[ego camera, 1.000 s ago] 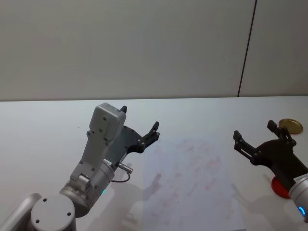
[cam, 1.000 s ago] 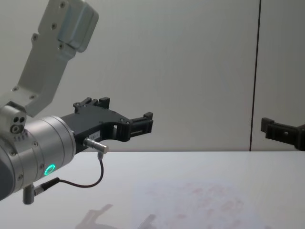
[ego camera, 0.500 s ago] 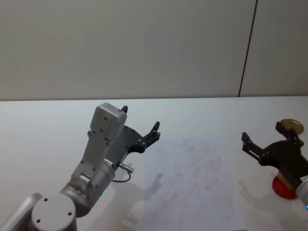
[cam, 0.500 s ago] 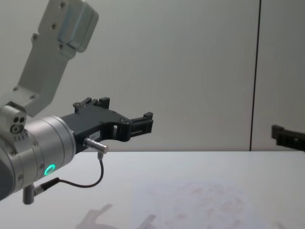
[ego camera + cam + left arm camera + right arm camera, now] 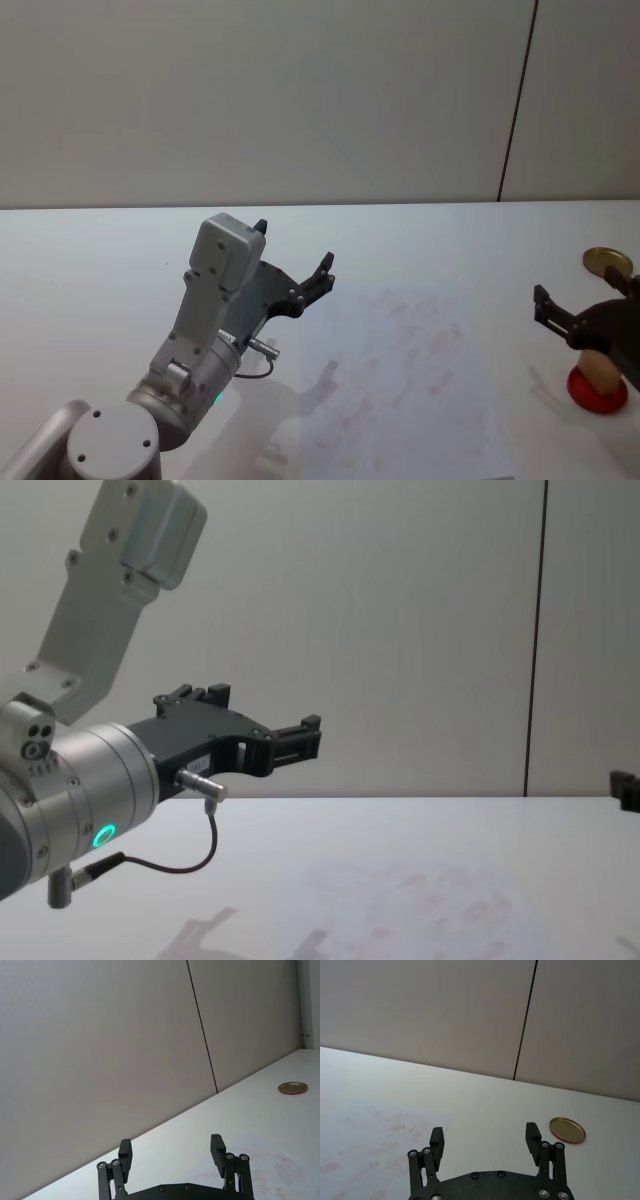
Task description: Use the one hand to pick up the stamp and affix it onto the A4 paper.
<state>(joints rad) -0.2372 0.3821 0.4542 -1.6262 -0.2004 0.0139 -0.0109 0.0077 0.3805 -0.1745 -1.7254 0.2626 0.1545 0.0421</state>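
Right gripper [image 5: 588,300] farther right, stamp [image 5: 600,367] below jaws.

Slim black right pincer [image 5: 588,297], cut off at four o'clock, hides the top of the small tan wooden stamp [image 5: 601,369].

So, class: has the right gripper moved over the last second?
Yes. The right gripper has shifted to the robot's right, away from the A4 paper and towards the stamp.
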